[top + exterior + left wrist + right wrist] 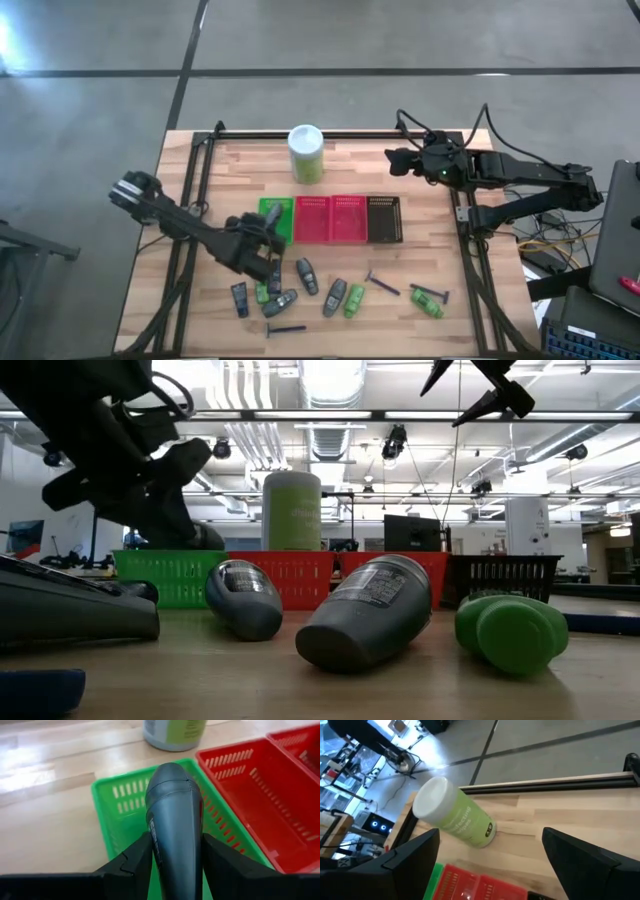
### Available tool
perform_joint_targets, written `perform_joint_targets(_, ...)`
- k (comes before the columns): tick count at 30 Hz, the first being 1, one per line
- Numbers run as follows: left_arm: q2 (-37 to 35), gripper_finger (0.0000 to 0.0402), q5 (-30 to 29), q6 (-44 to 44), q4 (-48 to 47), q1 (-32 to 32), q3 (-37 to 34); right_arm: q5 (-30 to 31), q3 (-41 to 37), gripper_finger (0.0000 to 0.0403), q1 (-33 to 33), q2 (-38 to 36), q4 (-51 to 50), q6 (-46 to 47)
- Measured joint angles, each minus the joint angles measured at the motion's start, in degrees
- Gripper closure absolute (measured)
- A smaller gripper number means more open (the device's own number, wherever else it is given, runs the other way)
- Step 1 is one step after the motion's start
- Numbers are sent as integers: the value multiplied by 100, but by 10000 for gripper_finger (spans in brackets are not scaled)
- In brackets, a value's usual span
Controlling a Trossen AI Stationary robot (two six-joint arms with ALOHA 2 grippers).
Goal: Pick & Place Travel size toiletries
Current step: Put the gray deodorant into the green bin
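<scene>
My left gripper (175, 841) is shut on a dark grey squeeze tube (172, 810) and hangs over the green basket (120, 800), low above its floor; the high view shows that gripper (266, 233) at the basket's near edge. Other travel size toiletries lie loose on the table near its front edge: grey tubes (307, 277) (335, 296), green tubes (354, 300) (428, 303) and thin dark-blue razors (382, 284) (285, 328). My right gripper (490, 850) stands open and high over the table's far right part (397, 160), with nothing between its fingers. My left gripper pinches the grey tube by its two long sides (156, 851) between its two fingers (131, 865). The tube lies along the fingers and its rounded end (170, 772) sticks out past their tips. The fingers slant down toward the table's far side. The tube is lifted clear, above the green basket.
Two red baskets (312, 218) (348, 218) and a dark one (384, 220) stand in a row to the right of the green basket. A large white-and-green canister (306, 153) stands upright behind them. Black rails (330, 135) run along the table's edges.
</scene>
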Motion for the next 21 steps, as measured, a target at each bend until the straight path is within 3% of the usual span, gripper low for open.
perform_joint_targets(8, -40, 241, 67, 319, 278, 277, -235, -17, -17, 71, 2, 7, 3, 68)
perform_joint_targets(13, -116, 200, 90, 579, 896, 334, -377, -79, -27, 80, 4, 9, 0, 128)
perform_joint_targets(16, -151, 172, 421, 842, 1193, 334, -382, -81, -31, 80, 4, 9, -1, 133)
perform_joint_targets(21, -308, 145, 638, 977, 1176, 316, -309, -110, -39, 68, 4, 9, -2, 132)
